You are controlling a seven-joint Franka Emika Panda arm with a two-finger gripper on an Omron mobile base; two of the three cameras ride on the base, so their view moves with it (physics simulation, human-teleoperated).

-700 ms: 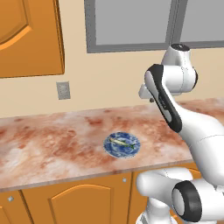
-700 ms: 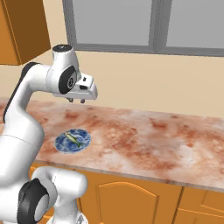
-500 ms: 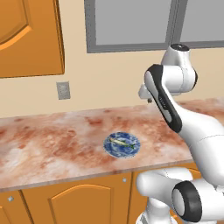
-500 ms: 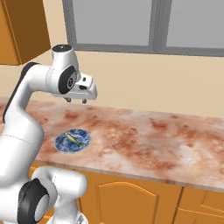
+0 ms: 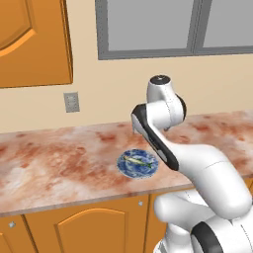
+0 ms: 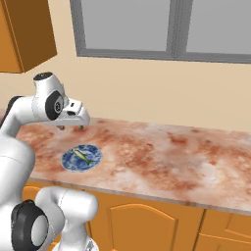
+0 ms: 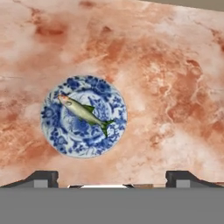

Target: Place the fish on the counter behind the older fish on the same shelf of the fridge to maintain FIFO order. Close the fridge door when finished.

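Tool (image 6: pixel 71 127) wide open above counter (image 6: pixel 196 157), fish (image 7: pixel 83 111) on blue plate (image 7: pixel 57 131) below, nothing between.

Reddish marbled counter (image 5: pixel 59 163) over orange cabinets (image 5: pixel 89 227), blue-and-white plate (image 5: pixel 132 167) near its front edge

You see the fish (image 7: pixel 83 111), small and slender, greenish-yellow along the back and silvery below, lying flat on its side across the middle of a round blue-and-white patterned plate (image 7: pixel 113 131). In the hand view its reddish head points to the upper left and its dark green tail to the lower right. The plate sits on the reddish-pink and cream marbled counter (image 5: pixel 59 163), near its front edge.
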